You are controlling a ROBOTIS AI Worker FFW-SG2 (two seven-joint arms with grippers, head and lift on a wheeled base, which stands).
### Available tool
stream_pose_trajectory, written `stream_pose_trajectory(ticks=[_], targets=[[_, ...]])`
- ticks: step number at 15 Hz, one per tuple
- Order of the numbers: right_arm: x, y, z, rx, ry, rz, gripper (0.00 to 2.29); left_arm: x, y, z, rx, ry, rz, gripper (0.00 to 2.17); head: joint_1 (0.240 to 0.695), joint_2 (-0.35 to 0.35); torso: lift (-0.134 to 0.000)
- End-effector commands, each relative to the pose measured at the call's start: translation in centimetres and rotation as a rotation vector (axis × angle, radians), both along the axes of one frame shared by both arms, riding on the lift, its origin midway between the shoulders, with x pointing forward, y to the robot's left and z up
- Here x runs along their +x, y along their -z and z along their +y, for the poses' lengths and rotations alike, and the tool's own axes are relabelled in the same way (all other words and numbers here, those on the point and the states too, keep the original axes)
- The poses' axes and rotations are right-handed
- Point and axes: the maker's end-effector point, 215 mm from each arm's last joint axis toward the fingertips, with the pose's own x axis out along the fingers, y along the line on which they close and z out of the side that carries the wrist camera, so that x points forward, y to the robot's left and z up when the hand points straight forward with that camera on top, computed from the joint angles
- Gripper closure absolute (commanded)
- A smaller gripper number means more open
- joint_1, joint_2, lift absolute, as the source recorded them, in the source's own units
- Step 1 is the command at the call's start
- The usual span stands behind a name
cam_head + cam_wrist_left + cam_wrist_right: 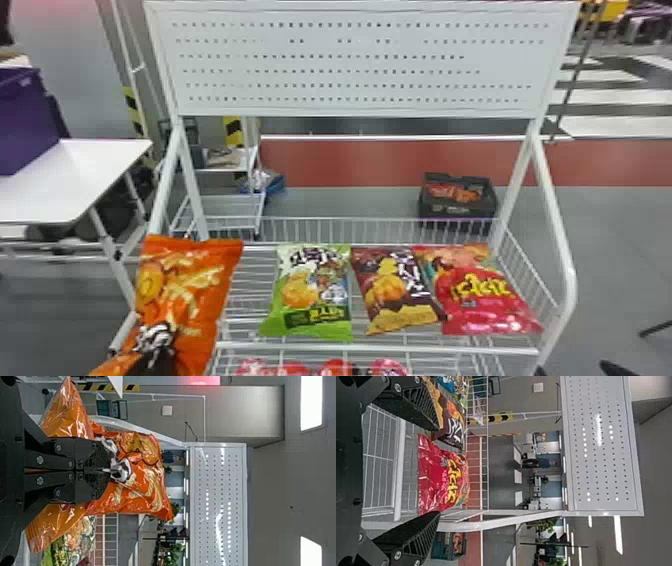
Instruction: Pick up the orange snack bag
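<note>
At the lower left of the head view, the orange snack bag (200, 285) is held up by my left gripper (156, 350), in front of the rack's left side. In the left wrist view the fingers of my left gripper (105, 470) are closed on the crumpled middle of the orange snack bag (138, 490), with its ends bulging out on both sides. My right gripper (437, 471) stands open in the right wrist view, its fingers wide apart and nothing between them, with a red bag (439, 477) beyond on the shelf.
On the wire shelf (390, 349) lie a green bag (310, 295), a brown bag (397, 290) and the red bag (480, 295). A white pegboard (360, 65) rises behind. A white table (75, 175) stands left; a dark crate (457, 205) sits on the floor behind.
</note>
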Motion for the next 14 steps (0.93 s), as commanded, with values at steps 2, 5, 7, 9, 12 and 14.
stream_pose_trajectory(ticks=[2, 5, 7, 9, 12, 14], targets=[[0.02, 0.01, -0.01, 0.001, 0.0, 0.0, 0.15, 0.0, -0.09, 0.07, 0.0, -0.001, -0.004, 1.53, 0.499, 0.0, 0.0], [0.09, -0.22, 0.01, 0.001, 0.0, -0.006, 0.15, -0.01, -0.18, 0.1, -0.001, -0.002, -0.006, 1.53, 0.499, 0.0, 0.0], [0.07, -0.12, 0.04, 0.002, -0.001, -0.003, 0.15, -0.08, -0.1, 0.04, -0.003, -0.002, -0.004, 1.53, 0.499, 0.0, 0.0], [0.04, -0.16, 0.0, 0.002, 0.001, -0.004, 0.15, -0.09, -0.19, 0.03, -0.003, -0.001, -0.007, 1.53, 0.499, 0.0, 0.0], [0.07, -0.14, -0.02, 0.004, 0.001, -0.004, 0.15, -0.13, -0.26, 0.08, -0.002, -0.001, -0.01, 1.53, 0.499, 0.0, 0.0], [0.1, -0.32, 0.03, 0.005, 0.0, -0.009, 0.15, -0.2, -0.38, 0.07, -0.004, -0.001, -0.014, 1.53, 0.499, 0.0, 0.0]])
